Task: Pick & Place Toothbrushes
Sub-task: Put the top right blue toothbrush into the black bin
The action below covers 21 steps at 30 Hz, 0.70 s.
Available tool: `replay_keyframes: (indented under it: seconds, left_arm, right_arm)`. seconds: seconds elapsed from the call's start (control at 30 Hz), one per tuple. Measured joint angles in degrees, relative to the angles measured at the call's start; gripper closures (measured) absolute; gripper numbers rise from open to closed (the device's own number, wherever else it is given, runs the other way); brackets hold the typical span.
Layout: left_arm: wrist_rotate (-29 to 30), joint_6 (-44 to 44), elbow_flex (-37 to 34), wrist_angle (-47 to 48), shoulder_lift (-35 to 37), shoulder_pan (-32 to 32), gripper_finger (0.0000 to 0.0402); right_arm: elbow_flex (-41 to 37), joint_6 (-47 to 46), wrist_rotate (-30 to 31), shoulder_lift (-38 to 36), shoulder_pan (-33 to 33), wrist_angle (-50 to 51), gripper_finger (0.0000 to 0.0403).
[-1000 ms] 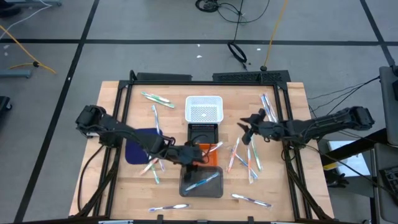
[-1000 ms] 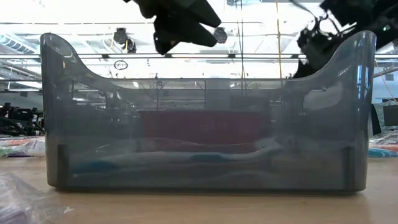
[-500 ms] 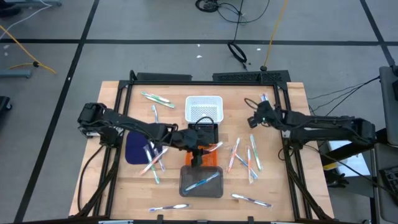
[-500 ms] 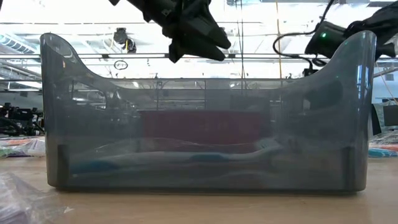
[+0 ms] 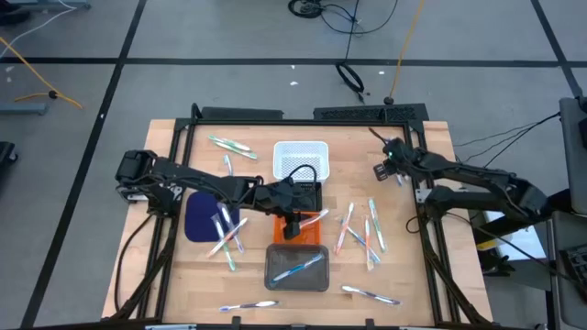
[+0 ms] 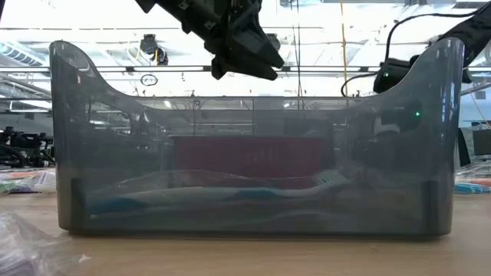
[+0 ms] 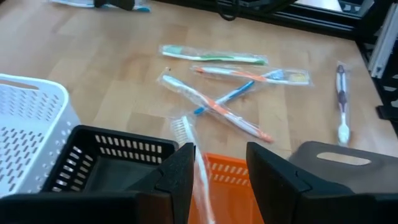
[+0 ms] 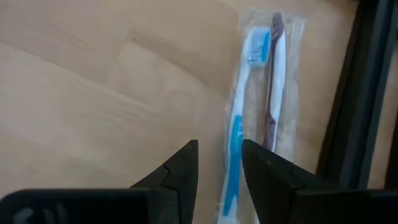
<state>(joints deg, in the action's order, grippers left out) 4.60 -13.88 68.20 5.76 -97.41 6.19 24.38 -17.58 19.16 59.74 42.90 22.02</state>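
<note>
My left gripper [image 5: 295, 225] stands open over the orange tray [image 5: 312, 235], near the black basket [image 5: 300, 195]. A white toothbrush [image 7: 185, 134] shows between its fingers, close to one finger, its bristle head pointing toward the table's right. At the far right my right gripper [image 5: 392, 158] hangs open above two toothbrushes, one blue [image 8: 236, 134] and one purple [image 8: 273, 93], lying in a clear wrapper on the table beside the black frame rail. More toothbrushes lie scattered on the wood [image 5: 362, 229]. My left gripper has the white toothbrush's handle [image 7: 202, 177] running along the inner side of one finger, with a wide gap to the other finger. I cannot tell whether it touches it.
A white basket [image 5: 300, 159] stands at the far middle and a grey bin [image 5: 296, 268] holding a blue toothbrush at the near middle. A dark blue mat [image 5: 200, 215] lies at the left. Loose toothbrushes lie beside the mat [image 5: 227, 236] and near the front edge [image 5: 371, 294].
My right gripper has swung from the table's middle right toward the far right corner, sinking and tipping down over the wrapped toothbrushes. My left gripper has moved a little toward the far edge, over the orange tray. The white toothbrush there has kept its place.
</note>
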Motion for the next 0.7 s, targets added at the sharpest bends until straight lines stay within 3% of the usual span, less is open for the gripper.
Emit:
replay_keyframes:
  seconds: [0.47, 0.57, 0.7]
  left_arm:
    - [0.02, 0.91, 0.0, -0.02, 0.0, -1.13, 0.0254]
    - [0.02, 1.15, 0.0, -0.02, 0.0, -1.13, 0.0254]
    - [0.02, 1.14, 0.0, -0.02, 0.0, -1.13, 0.0254]
  right_arm:
    - [0.25, 3.5, -1.2, 8.91, 3.59, -3.84, 0.0292]
    - [0.26, 3.5, -1.23, 9.45, 3.56, -3.89, 0.0316]
    - [0.2, 3.39, -1.47, 9.18, 3.54, -3.82, 0.038]
